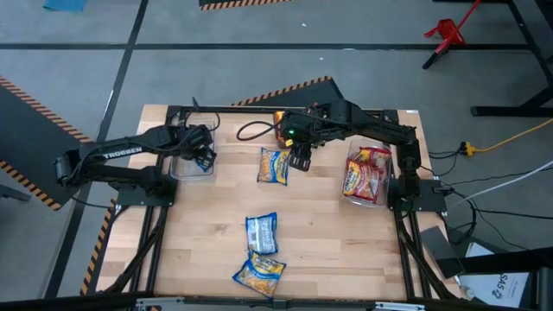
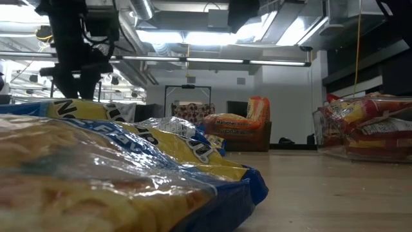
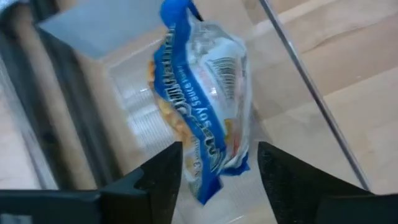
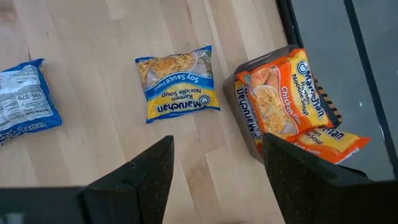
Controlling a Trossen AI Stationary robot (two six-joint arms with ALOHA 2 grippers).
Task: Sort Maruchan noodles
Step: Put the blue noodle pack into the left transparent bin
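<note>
My left gripper (image 1: 205, 157) (image 3: 217, 180) hangs open over a clear bin (image 1: 183, 169) at the table's left. A blue-and-yellow noodle packet (image 3: 199, 93) shows inside the bin, its lower end between the two fingers and apart from both. My right gripper (image 1: 300, 161) (image 4: 214, 180) waits open above the table's far middle, holding nothing. Below it lies another blue-and-yellow packet (image 1: 275, 166) (image 4: 177, 84), flat on the wood. Orange packets (image 4: 286, 102) (image 1: 281, 121) are stacked at the far edge. Red-and-silver packets (image 1: 367, 173) fill a clear bin on the right.
Two more blue-and-yellow packets lie toward the near edge, one (image 1: 262, 233) showing its pale back, one (image 1: 259, 275) face up; the low view is filled by the nearest (image 2: 96, 161). A black cable (image 1: 251, 130) loops at the far edge. Bare wood spans the middle of the table.
</note>
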